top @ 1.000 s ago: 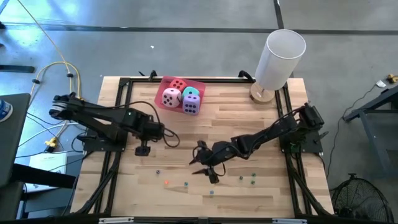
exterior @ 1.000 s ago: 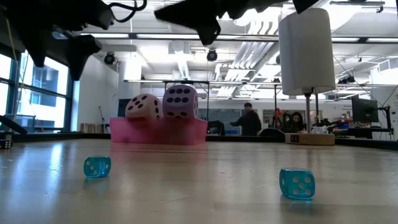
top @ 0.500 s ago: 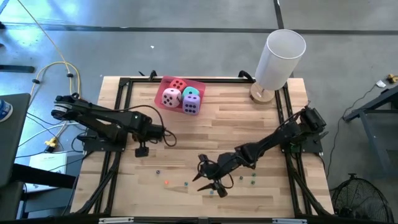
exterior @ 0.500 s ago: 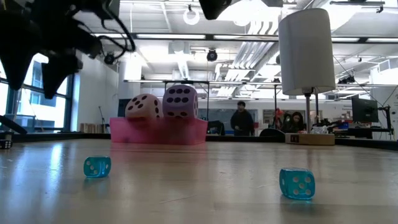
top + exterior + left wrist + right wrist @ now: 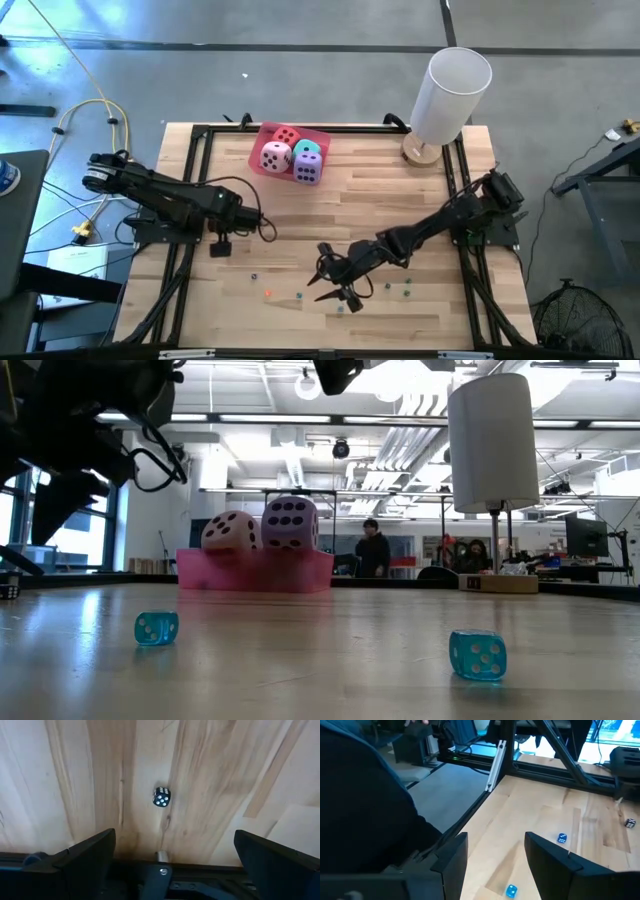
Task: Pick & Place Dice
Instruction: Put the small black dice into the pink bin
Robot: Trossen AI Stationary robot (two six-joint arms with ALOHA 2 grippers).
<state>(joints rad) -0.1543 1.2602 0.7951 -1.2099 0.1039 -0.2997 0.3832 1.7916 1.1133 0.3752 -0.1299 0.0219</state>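
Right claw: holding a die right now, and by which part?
Nothing is held. The right claw stands open above the table with bare wood between its fingers; a small blue die lies loose below. The left claw is open and empty too.

You see a pale wood-plank tabletop (image 5: 400,190) with darker streaks in its grain, framed by black rails. The pink tray (image 5: 262,136) carries four large dice: a red die (image 5: 287,136) with dark pips, a pink-white die (image 5: 275,156) with dark pips, a teal die (image 5: 307,148) and a purple die (image 5: 308,168) with dark pips. Small dice on the planks read as translucent blue with white pips (image 5: 156,627) (image 5: 477,654); you also see one black die (image 5: 161,796) with white pips and one orange cube (image 5: 267,293). Both arms and each claw (image 5: 220,245) (image 5: 338,284) are black. The cylinder (image 5: 452,95) is white on a tan base.
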